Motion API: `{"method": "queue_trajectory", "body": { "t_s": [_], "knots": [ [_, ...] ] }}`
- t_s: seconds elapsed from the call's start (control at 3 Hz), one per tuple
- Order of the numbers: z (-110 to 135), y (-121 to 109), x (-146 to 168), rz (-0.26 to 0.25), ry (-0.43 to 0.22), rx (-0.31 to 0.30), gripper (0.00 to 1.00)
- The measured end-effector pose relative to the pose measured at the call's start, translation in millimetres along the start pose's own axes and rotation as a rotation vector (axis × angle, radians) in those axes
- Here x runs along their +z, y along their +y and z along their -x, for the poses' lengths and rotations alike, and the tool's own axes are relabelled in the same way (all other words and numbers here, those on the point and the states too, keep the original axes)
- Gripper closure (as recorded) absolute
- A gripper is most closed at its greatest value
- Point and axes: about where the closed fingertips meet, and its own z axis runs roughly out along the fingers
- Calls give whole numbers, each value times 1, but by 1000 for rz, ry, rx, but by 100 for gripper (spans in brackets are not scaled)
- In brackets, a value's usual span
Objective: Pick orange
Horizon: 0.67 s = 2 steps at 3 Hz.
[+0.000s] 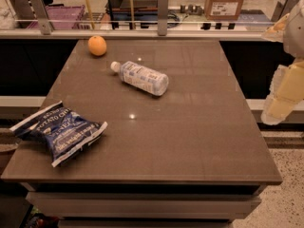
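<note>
Gripper (281, 101) hangs at the right edge, beside the table (190, 141); I cannot tell if it is open or closed.
The orange (97, 45) sits at the far left corner of the table, well apart from the gripper; a water bottle (141, 78) lies on its side near it, and a chip bag (59, 133) lies at the near left.

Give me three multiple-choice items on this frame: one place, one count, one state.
1. Where is the orange?
A. far left corner of the table
B. near right corner
C. on the floor

2. How many things lie on the table?
A. one
B. three
C. five

3. How is the water bottle placed?
A. upright
B. on its side
C. lifted in the air

Answers:
1. A, it sits by the far left corner.
2. B, orange, water bottle, chip bag.
3. B, it lies flat.

The gripper hangs beyond the table's right edge, holding nothing.
</note>
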Motion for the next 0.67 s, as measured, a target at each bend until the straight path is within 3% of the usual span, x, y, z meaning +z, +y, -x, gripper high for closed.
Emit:
{"method": "queue_trajectory", "body": {
  "t_s": [0.67],
  "knots": [
    [3,-2,-2,-12,-8,15,0]
  ]
}}
